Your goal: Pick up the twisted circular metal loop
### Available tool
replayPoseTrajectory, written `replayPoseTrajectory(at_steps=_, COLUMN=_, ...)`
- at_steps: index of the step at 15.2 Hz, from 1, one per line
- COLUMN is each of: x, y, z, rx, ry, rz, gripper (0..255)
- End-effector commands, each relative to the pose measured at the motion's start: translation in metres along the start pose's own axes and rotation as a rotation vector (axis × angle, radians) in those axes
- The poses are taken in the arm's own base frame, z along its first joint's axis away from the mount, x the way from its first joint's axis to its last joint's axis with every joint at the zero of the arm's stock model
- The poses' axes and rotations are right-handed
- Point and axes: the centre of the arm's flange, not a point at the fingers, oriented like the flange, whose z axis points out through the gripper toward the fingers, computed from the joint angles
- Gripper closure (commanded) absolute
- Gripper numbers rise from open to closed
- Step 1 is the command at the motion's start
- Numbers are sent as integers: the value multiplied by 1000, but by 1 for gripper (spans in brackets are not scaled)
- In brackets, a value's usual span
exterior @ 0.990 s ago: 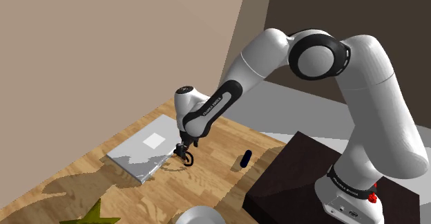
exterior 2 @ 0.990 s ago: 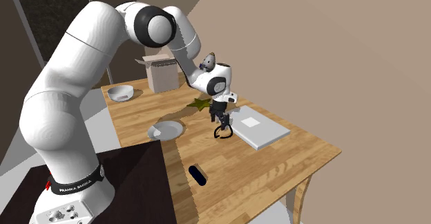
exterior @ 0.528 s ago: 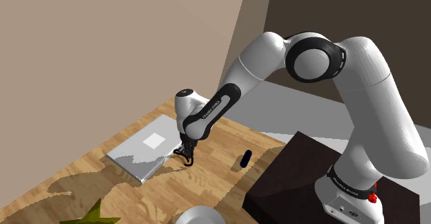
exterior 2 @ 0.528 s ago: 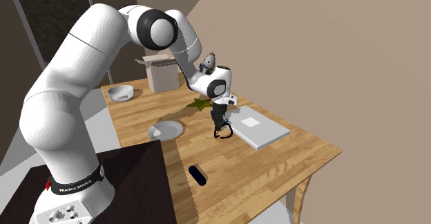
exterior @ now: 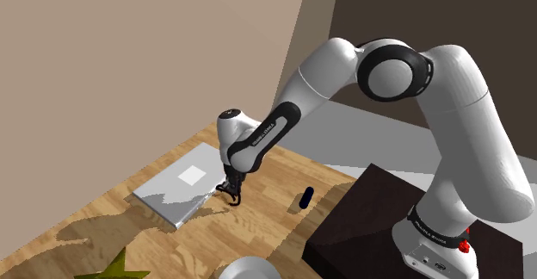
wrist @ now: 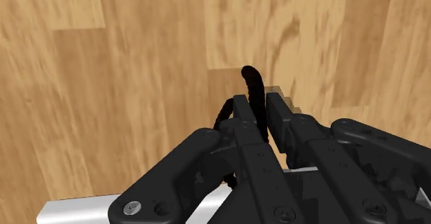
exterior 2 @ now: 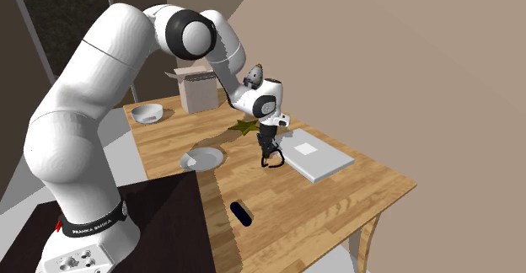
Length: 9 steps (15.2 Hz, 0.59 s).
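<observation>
The twisted loop [wrist: 252, 90] is a thin black ring of rope-like twist. It stands between the two black fingers, which clasp it, and its top arcs out past the fingertips. My gripper [wrist: 259, 105] is shut on it, just above the wooden table [wrist: 103, 84]. In the shoulder view the gripper [exterior: 231, 186] points down beside the grey slab's near corner, with the loop [exterior: 235, 197] hanging under it at the tabletop. The second exterior view has the gripper [exterior 2: 268, 151] and the loop [exterior 2: 271, 163] in the table's middle.
A flat grey slab [exterior 2: 317, 158] with a white square lies right beside the gripper. A small black oblong [exterior 2: 242, 213] sits near the stand. A plate [exterior 2: 202, 157], a bowl [exterior 2: 147, 113], an open box [exterior 2: 198, 91] and a green star shape [exterior 2: 245, 126] stand farther back.
The fingers have closed on the loop, which stood upright as an open ring a second ago and now looks narrow. Over the last half second the arm and gripper have risen slightly.
</observation>
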Motion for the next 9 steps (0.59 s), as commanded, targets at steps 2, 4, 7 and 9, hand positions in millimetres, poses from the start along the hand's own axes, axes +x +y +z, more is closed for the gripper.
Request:
replayPoseTrajectory(at_steps=2, x=-1, y=0, z=-15, rx=0, ry=0, rz=0, gripper=255)
replayPoseTrajectory(at_steps=4, x=-2, y=0, z=-25, rx=0, ry=0, rz=0, gripper=255)
replayPoseTrajectory(at_steps=7, x=-3, y=-1, z=-41, rx=0, ry=0, rz=0, gripper=255)
replayPoseTrajectory(at_steps=9, x=-3, y=-2, z=-51, rx=0, ry=0, rz=0, gripper=255)
